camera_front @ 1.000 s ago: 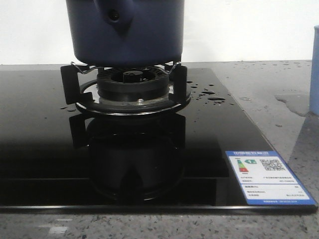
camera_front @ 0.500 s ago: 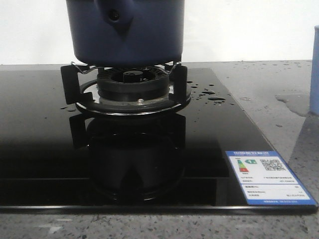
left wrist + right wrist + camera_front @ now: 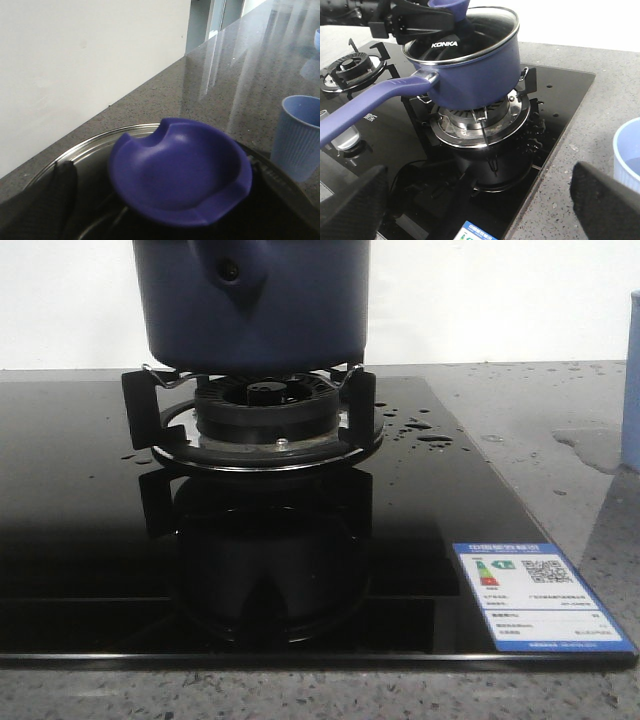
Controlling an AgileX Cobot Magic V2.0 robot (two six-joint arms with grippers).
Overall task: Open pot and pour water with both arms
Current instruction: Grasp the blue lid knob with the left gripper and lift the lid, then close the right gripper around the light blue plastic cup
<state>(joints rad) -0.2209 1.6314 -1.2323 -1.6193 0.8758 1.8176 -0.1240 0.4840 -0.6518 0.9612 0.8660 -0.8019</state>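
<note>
A: Where's the pot (image 3: pixel 470 70)?

B: On the burner (image 3: pixel 265 410), lid (image 3: pixel 465 37) on. The left tool (image 3: pixel 422 20) is open around the lid knob (image 3: pixel 180 172).

A: How to lift it?

B: I'd go straight up, level.

A: The right tool (image 3: pixel 480 200)?

B: Spread open near the handle (image 3: pixel 370 107), holding nothing. Room is open rightward; keep off the cup (image 3: pixel 302 135).

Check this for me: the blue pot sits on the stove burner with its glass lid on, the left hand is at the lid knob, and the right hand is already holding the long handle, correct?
Not quite. The right hand isn't holding the long handle; in the right wrist view its fingers are spread wide and apart from it. The rest stands: the blue pot is on the stove burner with its glass lid on, and the left hand is at the lid knob.
</note>
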